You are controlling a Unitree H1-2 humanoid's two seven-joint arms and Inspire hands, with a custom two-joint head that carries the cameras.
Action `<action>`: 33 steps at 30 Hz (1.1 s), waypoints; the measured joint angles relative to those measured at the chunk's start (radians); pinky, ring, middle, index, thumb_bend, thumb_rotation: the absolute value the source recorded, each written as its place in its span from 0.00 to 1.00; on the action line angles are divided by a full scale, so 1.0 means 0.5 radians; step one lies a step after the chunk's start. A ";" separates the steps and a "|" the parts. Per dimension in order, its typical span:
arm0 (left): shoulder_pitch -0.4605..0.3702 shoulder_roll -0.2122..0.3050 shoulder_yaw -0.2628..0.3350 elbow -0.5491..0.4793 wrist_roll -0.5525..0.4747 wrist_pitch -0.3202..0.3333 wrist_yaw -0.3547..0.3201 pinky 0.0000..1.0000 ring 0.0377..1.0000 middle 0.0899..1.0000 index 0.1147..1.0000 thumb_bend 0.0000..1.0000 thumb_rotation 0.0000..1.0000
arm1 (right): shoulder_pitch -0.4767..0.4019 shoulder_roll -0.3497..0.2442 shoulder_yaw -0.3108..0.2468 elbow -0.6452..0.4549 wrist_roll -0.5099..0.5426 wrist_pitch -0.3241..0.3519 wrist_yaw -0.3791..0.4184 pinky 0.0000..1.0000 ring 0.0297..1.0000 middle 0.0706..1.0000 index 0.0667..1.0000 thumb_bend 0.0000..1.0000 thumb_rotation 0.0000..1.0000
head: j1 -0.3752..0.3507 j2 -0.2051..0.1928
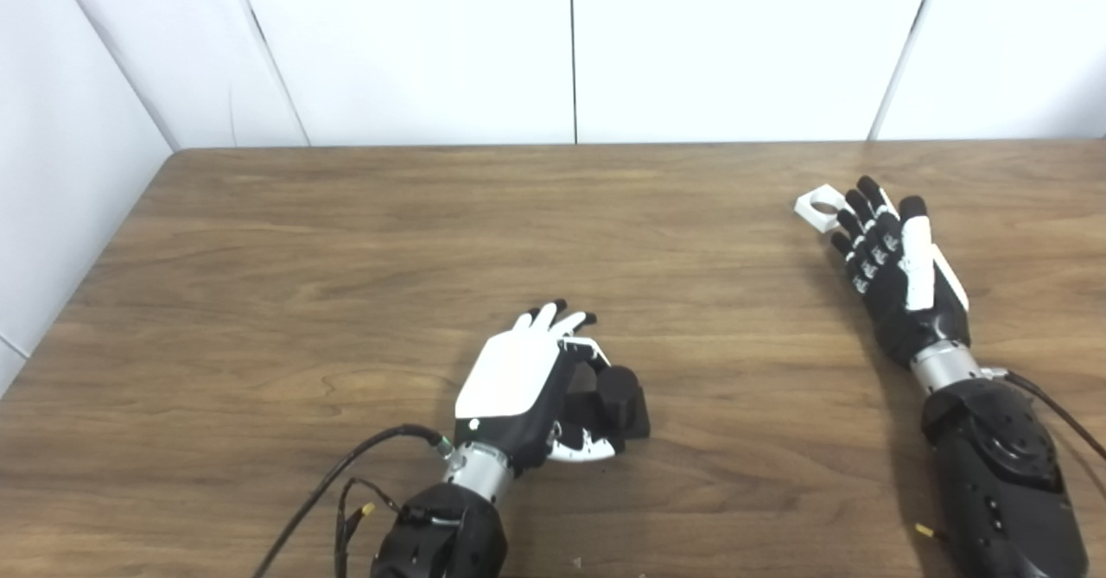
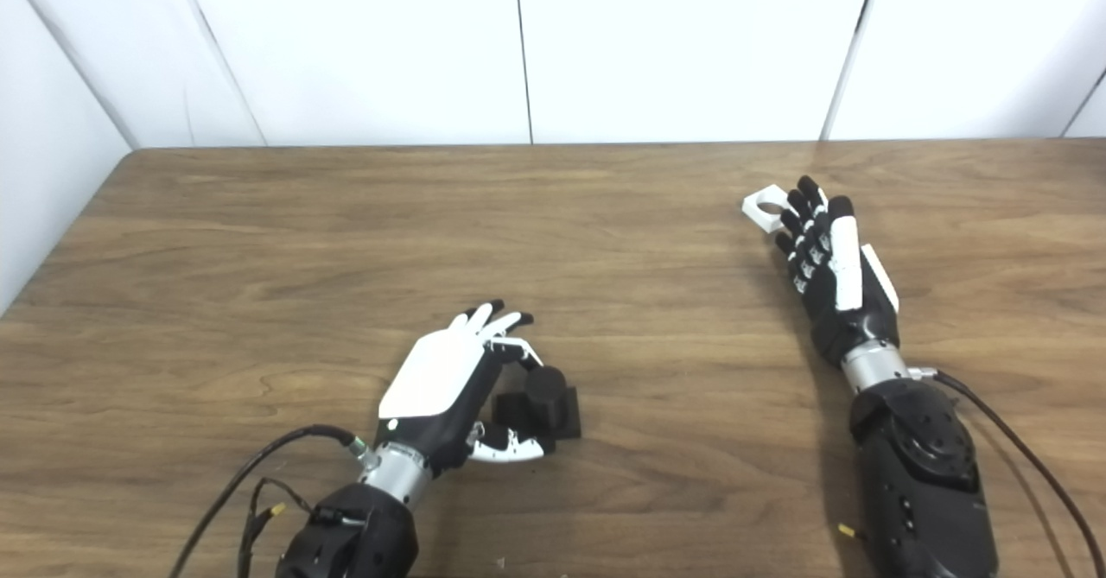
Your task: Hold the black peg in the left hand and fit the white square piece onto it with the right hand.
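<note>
Bright even light, soft shadows, slight blur

A wooden table (image 1: 346, 241) bears the black peg (image 1: 618, 401) and white square piece (image 1: 821, 207).

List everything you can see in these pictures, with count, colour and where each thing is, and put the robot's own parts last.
table: one, brown wood grain, fills the lower part of both views, white wall panels behind it.
black peg: one, black, round post on a square base, near edge left of centre, at the left hand.
white square piece: one, white with a round hole, far right, at the right hand's fingertips.
cables: black, trailing from both wrists.
left hand: one, white back, black fingers, part shut, curled around the peg, not clear whether gripping.
right hand: one, black and white, open, fingers stretched toward the white piece.
</note>
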 measured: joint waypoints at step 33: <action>0.015 -0.055 -0.025 0.024 0.013 -0.066 -0.014 1.00 1.00 0.92 0.43 0.52 0.07 | -0.104 -0.137 0.081 -0.128 -0.171 0.130 -0.047 1.00 1.00 1.00 1.00 0.61 0.53 | -0.071 -0.049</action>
